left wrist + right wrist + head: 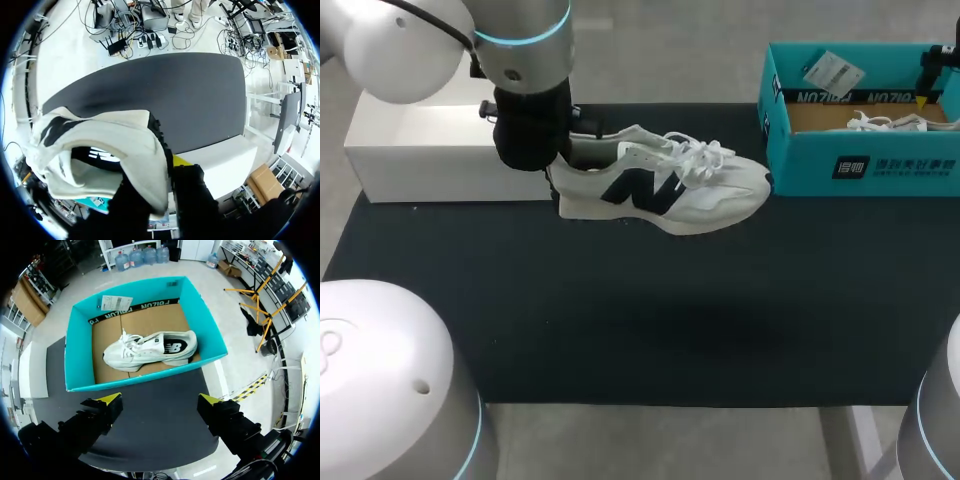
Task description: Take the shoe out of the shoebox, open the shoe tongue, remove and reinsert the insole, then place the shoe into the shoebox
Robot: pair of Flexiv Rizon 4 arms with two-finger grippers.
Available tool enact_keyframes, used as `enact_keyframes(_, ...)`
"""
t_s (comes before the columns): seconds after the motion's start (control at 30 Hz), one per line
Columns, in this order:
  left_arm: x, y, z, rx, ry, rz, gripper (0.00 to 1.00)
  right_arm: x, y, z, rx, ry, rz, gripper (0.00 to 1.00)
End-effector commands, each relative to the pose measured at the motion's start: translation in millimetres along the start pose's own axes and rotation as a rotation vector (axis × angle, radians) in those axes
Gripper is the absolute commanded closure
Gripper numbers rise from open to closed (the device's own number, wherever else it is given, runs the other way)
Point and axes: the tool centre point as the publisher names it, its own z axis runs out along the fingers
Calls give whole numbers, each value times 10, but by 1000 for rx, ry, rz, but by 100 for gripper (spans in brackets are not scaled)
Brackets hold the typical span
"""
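1. White mesh with dark trim: the shoe (660,185) hangs just short of the table's centre toward 12 o'clock. Its toe points to 3 o'clock, and it appears to be clear of the dark mat (640,320).
2. The left gripper (167,172) is clamped on the heel collar, one finger inside the opening and the other against the outside of the heel.
3. The right gripper (160,400) hovers with its fingers spread wide and nothing between them. It is above the teal shoebox (800,160) at 2 o'clock, where a second shoe (150,351) lies on the cardboard floor.
4. A white box (420,145) stands at 10 o'clock, just behind the held shoe's heel.
5. The shoe looks light. Its upper seems soft and likely to fold under a pinch, while the sole looks stiffer.
6. A hold at the heel alone probably lets the toe sag and swing, so resting the sole on the mat would steady it.
7. The laces (695,152) sit bunched over the tongue and could snag a finger. The tongue's top edge, toward the collar, looks the best place to pinch and pull up.
8. The insole is partly visible. It is likely thin and floppy, and best lifted from its heel end.
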Motion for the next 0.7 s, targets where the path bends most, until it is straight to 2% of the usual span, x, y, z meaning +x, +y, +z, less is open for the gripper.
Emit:
enact_keyframes(0.03, 57, -41, 73, 20, -64, 12, 100, -1, 3, 3, 0, 1, 0, 0)
enact_keyframes(0.63, 57, -41, 73, 20, -64, 12, 100, -1, 3, 3, 0, 1, 0, 0)
enact_keyframes(0.7, 1, -99, 93, 28, -43, -38, 100, -1, 3, 3, 0, 1, 0, 0)
